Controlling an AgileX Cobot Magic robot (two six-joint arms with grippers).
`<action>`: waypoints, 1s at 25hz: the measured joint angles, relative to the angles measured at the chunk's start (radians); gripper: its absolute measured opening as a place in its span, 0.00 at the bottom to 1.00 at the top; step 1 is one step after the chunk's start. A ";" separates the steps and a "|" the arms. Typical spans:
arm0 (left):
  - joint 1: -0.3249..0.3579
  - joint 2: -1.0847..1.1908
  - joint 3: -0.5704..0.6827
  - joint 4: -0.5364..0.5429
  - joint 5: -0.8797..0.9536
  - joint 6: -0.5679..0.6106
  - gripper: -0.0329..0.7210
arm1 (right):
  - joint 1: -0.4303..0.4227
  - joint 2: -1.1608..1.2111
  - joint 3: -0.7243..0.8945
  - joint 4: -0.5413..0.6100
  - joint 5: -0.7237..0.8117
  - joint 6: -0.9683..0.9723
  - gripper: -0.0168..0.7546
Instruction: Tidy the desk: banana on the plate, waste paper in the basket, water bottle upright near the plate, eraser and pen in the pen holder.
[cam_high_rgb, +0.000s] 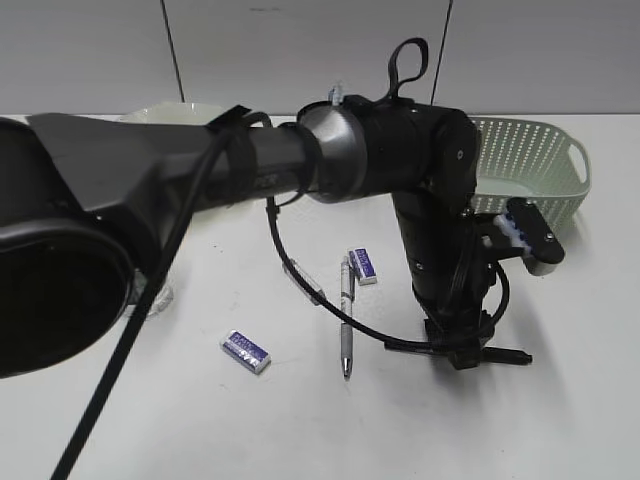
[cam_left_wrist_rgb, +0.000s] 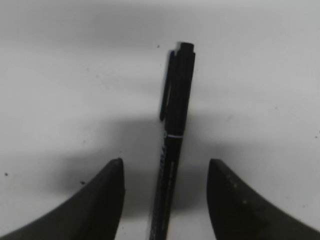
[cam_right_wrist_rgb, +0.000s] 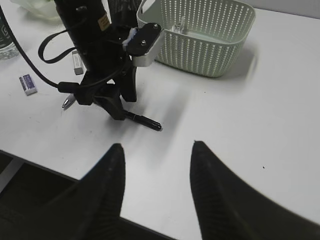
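Left gripper (cam_left_wrist_rgb: 165, 200) down at the desk (cam_high_rgb: 560, 420), jaws apart either side of a black pen (cam_left_wrist_rgb: 175, 135) lying flat, not clamped; right gripper (cam_right_wrist_rgb: 155, 190) open, empty, hovering over desk edge; basket (cam_right_wrist_rgb: 200, 37) at back right, contents unclear; silver pen (cam_high_rgb: 346, 318) and two erasers (cam_high_rgb: 245, 352) (cam_high_rgb: 363, 265) loose on desk

I note a grey panelled wall (cam_high_rgb: 300, 50) at the back, with two dark seams running down it. Small clear item (cam_right_wrist_rgb: 178, 26) at the left of the desk; I cannot identify it.
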 joint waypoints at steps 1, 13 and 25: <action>-0.002 0.005 0.000 0.000 0.001 0.000 0.57 | 0.000 0.000 0.000 0.000 0.000 0.000 0.48; -0.053 0.030 0.000 0.079 -0.093 -0.007 0.19 | 0.000 0.000 0.000 0.000 0.000 0.000 0.48; -0.051 -0.039 0.000 0.085 -0.100 -0.137 0.14 | 0.000 0.000 0.000 0.000 0.000 0.000 0.48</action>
